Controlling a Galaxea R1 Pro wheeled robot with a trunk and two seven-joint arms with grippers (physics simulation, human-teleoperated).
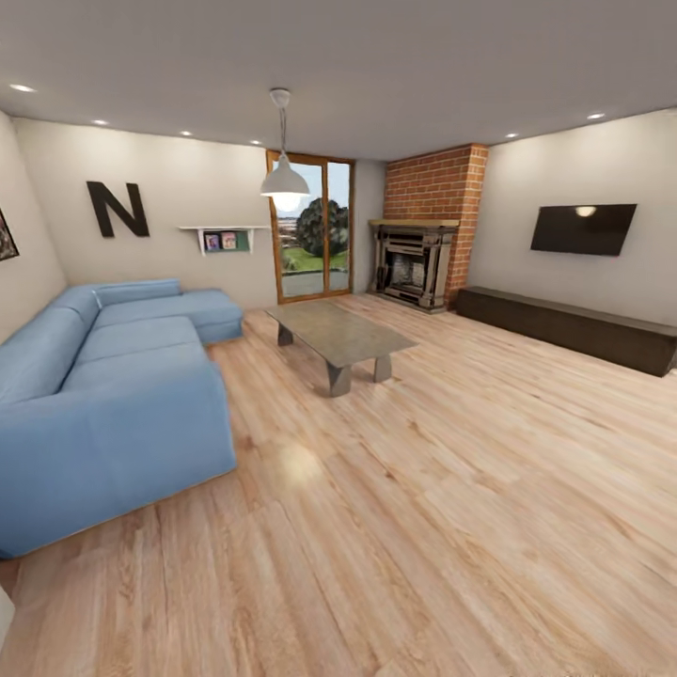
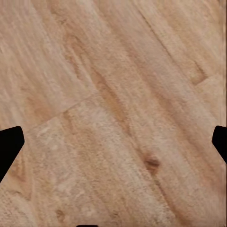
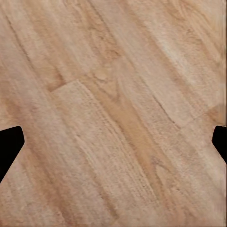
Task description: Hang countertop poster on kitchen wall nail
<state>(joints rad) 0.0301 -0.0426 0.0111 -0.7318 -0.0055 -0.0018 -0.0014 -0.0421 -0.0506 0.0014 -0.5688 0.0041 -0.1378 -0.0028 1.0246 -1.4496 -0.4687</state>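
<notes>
Glossy wood-plank floor (image 1: 451,527), brick chimney (image 1: 437,188)

A blue sectional sofa (image 1: 103,395) stood along the left wall on a light wooden plank floor (image 1: 451,527). Near its far end, out in the room, a low grey coffee table (image 1: 338,337) rested on the boards. On the back wall hung a large dark letter N (image 1: 118,209), and beside it a small white shelf (image 1: 224,230) carried a few books. A white pendant lamp (image 1: 284,177) hung from the ceiling before a wood-framed glass door (image 1: 311,228). A red brick chimney (image 1: 437,202) rose over a dark fireplace (image 1: 411,265) in the corner. On the right wall a black television (image 1: 582,228) was mounted above a long, low dark cabinet (image 1: 574,327).
</notes>
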